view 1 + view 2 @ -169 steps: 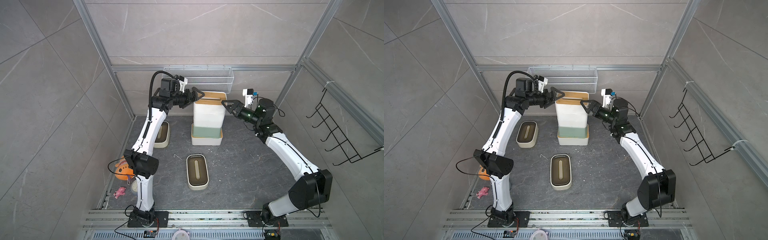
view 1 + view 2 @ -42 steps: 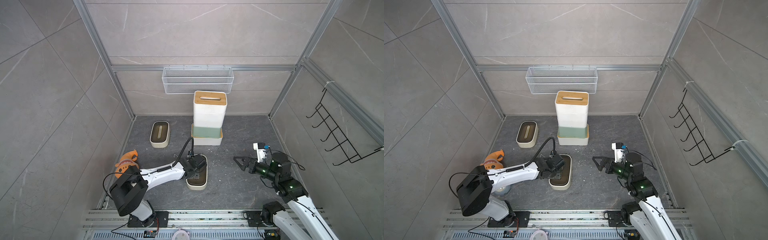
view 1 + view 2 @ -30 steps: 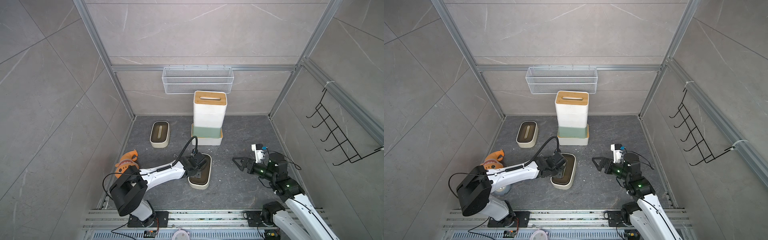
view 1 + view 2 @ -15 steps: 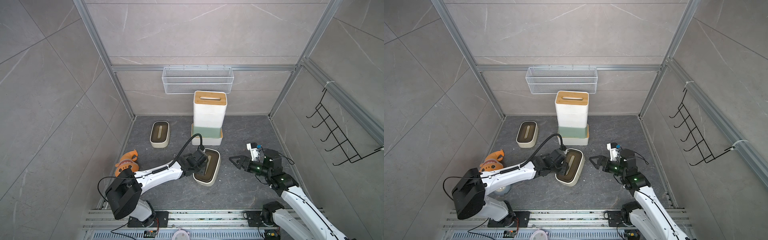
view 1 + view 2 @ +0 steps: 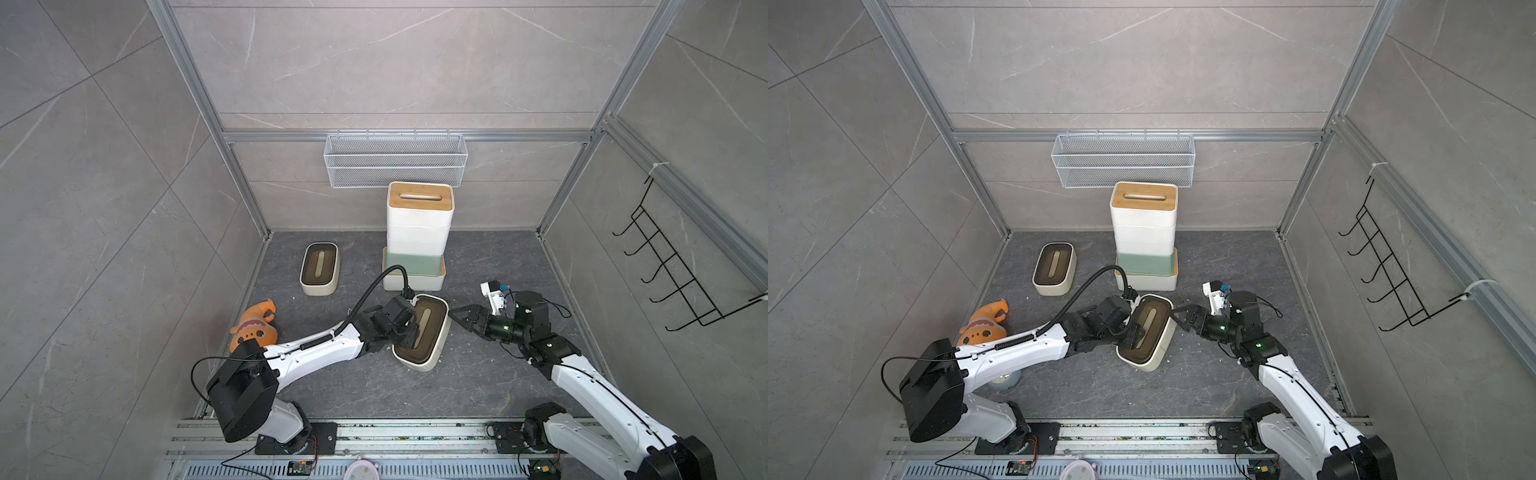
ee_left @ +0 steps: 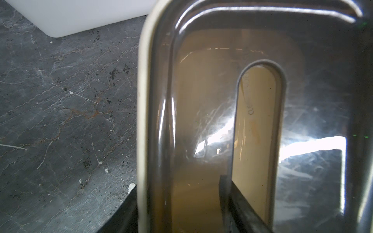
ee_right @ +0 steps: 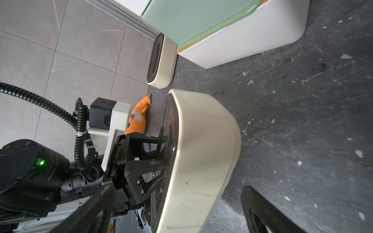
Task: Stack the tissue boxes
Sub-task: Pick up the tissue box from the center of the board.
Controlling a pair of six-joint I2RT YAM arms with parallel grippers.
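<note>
We list this as a robotics lab test cell dressed as a bathroom corner: grey marble-look wall panels (image 5: pixel 395 66) in an aluminium frame (image 5: pixel 291 136), dark stone floor (image 5: pixel 490 386), wall-hung wire basket (image 5: pixel 395 172), black hook rack (image 5: pixel 669 266), and a left arm (image 5: pixel 316 353) and right arm (image 5: pixel 602 390) bolted to a front rail (image 5: pixel 415 428).

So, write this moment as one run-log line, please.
left gripper: jaws shut on cream box | right gripper: jaws open beside it | second cream box: on floor

White shells cover my arms between black joints and boxy black shoulder housings (image 5: pixel 243 399). A ribbed black cable (image 5: pixel 365 294) runs along my left arm (image 5: pixel 320 353); green lights (image 5: pixel 504 327) glow on my right arm (image 5: pixel 598 388). Small screws stud the black fingers (image 7: pixel 141 179) of my left gripper (image 5: pixel 409 332).
</note>
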